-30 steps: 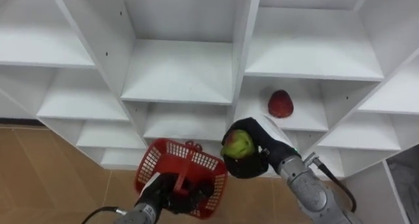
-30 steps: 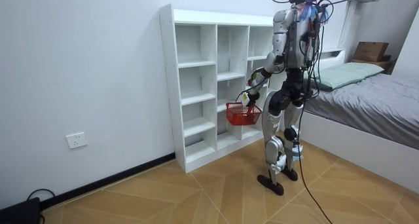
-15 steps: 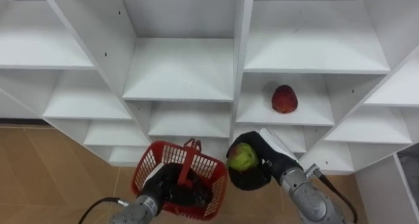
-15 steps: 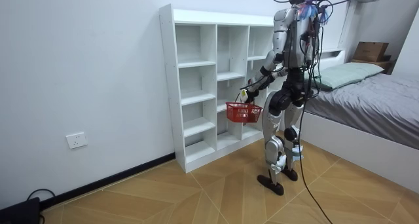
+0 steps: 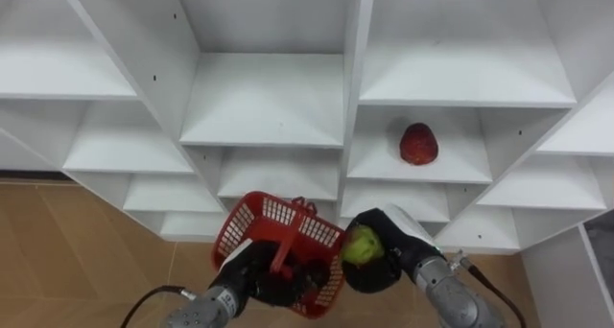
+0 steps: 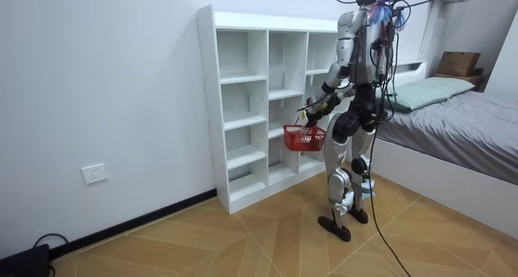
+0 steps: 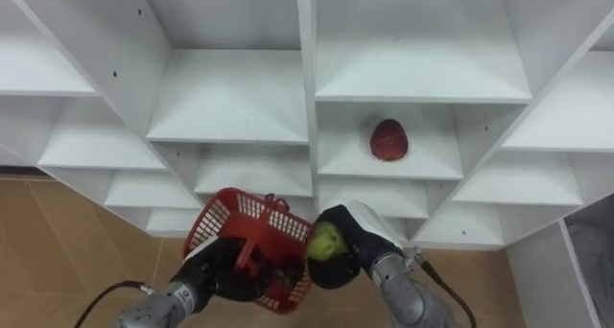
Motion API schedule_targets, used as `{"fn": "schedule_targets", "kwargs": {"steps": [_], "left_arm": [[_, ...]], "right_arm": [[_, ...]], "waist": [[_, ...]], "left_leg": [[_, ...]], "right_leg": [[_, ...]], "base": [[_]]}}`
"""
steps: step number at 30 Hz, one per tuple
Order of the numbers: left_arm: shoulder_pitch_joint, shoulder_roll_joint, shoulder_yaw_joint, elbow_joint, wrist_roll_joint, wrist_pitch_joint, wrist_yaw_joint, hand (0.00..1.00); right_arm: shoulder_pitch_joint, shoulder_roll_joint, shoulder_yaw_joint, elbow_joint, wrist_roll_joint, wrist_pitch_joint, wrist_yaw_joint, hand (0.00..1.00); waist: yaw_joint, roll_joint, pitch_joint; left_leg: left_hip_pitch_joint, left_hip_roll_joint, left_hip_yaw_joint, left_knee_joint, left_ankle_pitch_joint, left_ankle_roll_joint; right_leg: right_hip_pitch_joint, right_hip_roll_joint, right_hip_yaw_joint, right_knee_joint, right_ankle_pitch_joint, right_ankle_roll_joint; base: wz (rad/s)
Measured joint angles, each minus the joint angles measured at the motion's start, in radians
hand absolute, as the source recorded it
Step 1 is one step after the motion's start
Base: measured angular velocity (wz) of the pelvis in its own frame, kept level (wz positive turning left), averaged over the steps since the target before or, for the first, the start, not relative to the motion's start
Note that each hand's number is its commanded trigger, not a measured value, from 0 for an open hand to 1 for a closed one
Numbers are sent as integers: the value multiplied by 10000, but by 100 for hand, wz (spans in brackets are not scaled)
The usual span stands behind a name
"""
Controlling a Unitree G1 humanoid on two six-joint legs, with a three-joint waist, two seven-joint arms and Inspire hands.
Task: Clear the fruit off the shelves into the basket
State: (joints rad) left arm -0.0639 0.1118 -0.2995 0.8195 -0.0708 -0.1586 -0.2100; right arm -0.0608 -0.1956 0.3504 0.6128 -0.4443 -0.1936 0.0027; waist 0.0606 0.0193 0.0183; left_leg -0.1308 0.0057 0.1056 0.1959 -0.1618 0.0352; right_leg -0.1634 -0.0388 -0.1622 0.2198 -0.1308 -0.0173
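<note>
Right fingers (image 5: 384, 267) clasp green fruit (image 5: 363, 244); left fingers (image 5: 257, 276) grip basket (image 5: 247, 228).

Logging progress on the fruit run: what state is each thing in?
Red plastic mesh basket: tilted, handle gripped by the left hand.
Round green fruit: held in the right hand beside the basket's rim, not yet inside.
Round red fruit: lying untouched on a shelf of the white shelf unit.

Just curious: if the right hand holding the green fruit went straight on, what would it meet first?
Probably the rim of the red basket, beside the green fruit; depth is unclear.
</note>
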Motion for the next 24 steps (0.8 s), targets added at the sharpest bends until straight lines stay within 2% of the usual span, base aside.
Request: {"fn": "schedule_targets", "kwargs": {"steps": [10,18,24], "left_arm": [[-66,8,-3,-143,-10,0,-209,100],[-74,54,-220,-161,-11,0,-332,100],[-93,217,-437,-366,-28,-2,-417,100]], "right_arm": [[-577,78,105,881,10,18,-159,100],[-723,167,109,888,135,17,-377,100],[-812,371,115,1128,166,16,-457,100]], "waist": [[2,-7,4],[2,-36,23],[21,-33,25]], "left_leg": [[-30,-7,9,20,1,2],[-31,-6,11,21,2,1],[-34,-6,3,12,2,2]], "right_leg": [[-16,-2,4,4,0,0],[-10,-8,-27,-21,0,0],[48,-2,-57,-131,5,0]], "base": [[0],[0],[0]]}}
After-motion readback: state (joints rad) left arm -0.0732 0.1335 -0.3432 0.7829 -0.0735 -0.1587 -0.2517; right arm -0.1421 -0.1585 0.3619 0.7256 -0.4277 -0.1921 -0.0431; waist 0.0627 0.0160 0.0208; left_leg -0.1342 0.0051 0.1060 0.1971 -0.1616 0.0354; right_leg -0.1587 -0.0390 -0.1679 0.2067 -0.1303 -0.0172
